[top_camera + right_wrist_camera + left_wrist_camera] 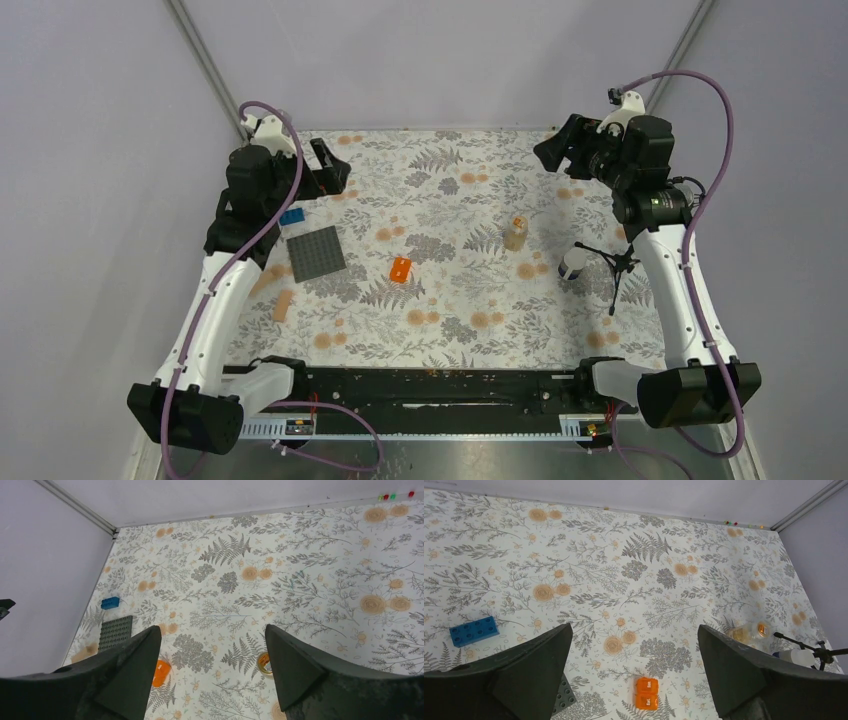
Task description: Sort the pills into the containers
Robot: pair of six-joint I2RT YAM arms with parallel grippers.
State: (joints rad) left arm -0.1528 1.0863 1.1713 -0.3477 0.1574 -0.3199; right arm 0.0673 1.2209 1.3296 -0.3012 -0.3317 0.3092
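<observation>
Tablecloth [440,200] spreads open between left gripper [635,630] and right gripper [213,630], both raised near the far edge, jaws gaping, holding nothing. Mid-table lies the orange box [401,269]; tan bottle [516,232] and white-and-dark bottle [571,265] sit nearer the right edge. Box lettering is unreadable.

L gripper [634,628] spread wide; orange box [646,700] btwn its fingers [524,670], blue brick [474,631] leftward.
</observation>
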